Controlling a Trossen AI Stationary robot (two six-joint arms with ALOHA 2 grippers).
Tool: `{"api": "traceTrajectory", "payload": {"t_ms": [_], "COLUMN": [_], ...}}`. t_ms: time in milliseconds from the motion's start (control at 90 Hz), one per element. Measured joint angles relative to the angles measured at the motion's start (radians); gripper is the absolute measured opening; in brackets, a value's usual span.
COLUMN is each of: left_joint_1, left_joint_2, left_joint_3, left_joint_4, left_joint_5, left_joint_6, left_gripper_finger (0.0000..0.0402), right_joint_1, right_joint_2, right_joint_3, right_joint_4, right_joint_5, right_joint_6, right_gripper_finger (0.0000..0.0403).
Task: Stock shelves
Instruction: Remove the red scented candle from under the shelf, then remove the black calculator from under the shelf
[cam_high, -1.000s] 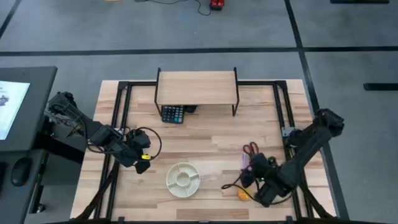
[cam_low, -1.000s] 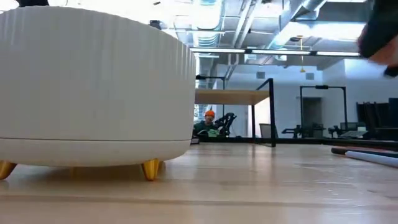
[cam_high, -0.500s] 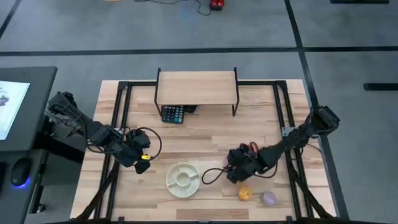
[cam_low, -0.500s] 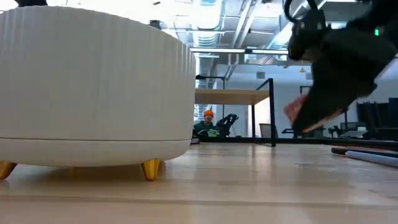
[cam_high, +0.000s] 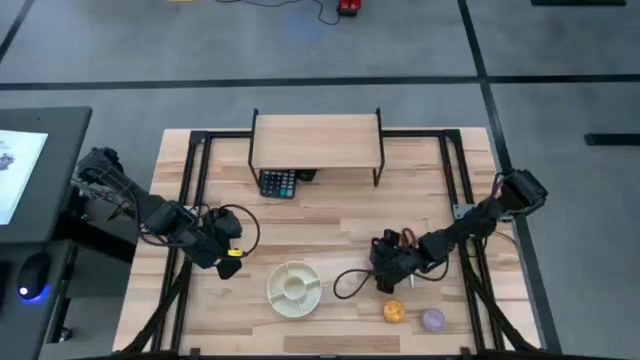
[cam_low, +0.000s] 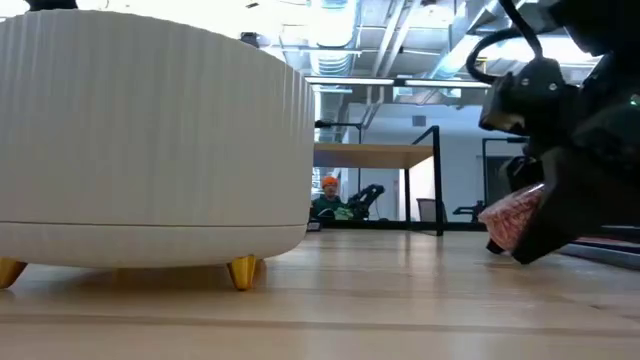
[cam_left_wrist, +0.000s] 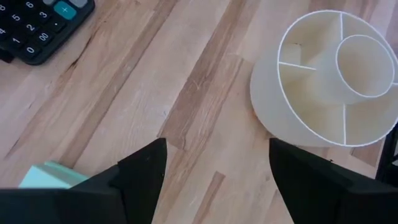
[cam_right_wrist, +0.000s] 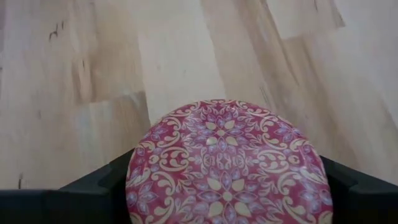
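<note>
Red-patterned disc (cam_right_wrist: 227, 165) gripped between the fingers of the right gripper (cam_high: 385, 262), held low over the table (cam_high: 330, 215) at about 4 o'clock from its centre; seen in the low view tilted just above the wood (cam_low: 513, 212). Left gripper (cam_high: 222, 245) parked at 8 o'clock, fingers (cam_left_wrist: 146, 171) spread apart with nothing between them, a white divided dish (cam_high: 294, 286) near it at 6 o'clock. Shelf (cam_high: 316, 141) stood at 12 o'clock along the far edge, top bare, a black calculator (cam_high: 279, 183) lying partly under its front left corner. Orange disc (cam_high: 394, 312) and purple disc (cam_high: 433, 319) rested at 5 o'clock, just beside the right gripper. Red-handled scissors (cam_high: 405, 238) partly hidden behind the right arm.
</note>
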Motion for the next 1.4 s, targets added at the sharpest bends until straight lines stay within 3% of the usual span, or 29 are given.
{"api": "traceTrajectory", "payload": {"t_ms": [311,522,644,867,1000,1211,1400], "left_joint_1": [0.000,0.000,0.000,0.000,0.000,0.000,0.000], "left_joint_2": [0.000,0.000,0.000,0.000,0.000,0.000,0.000], "left_joint_3": [0.000,0.000,0.000,0.000,0.000,0.000,0.000], "left_joint_4": [-0.001,-0.001,-0.001,-0.002,-0.003,-0.006,-0.009], "left_joint_5": [0.000,0.000,0.000,0.006,0.008,0.009,0.025], "left_joint_6": [-0.049,-0.088,-0.094,-0.088,-0.041,0.028,0.122], "left_gripper_finger": [0.0258,0.0258,0.0258,0.0258,0.0257,0.0258,0.0258], "right_joint_1": [-0.024,-0.094,-0.147,-0.242,-0.294,-0.369,-0.414], "right_joint_2": [0.002,0.003,0.003,0.003,0.042,0.253,0.475], "right_joint_3": [0.113,0.264,0.332,0.377,0.378,0.399,0.564], "right_joint_4": [-0.206,-0.436,-0.469,-0.199,0.028,0.331,0.353], "right_joint_5": [-0.107,-0.103,-0.097,-0.079,0.023,0.296,0.413], "right_joint_6": [-0.140,-0.323,-0.394,-0.350,-0.230,-0.097,-0.101], "right_gripper_finger": [0.0315,0.0341,0.0344,0.0330,0.0327,0.0327,0.0327]}}
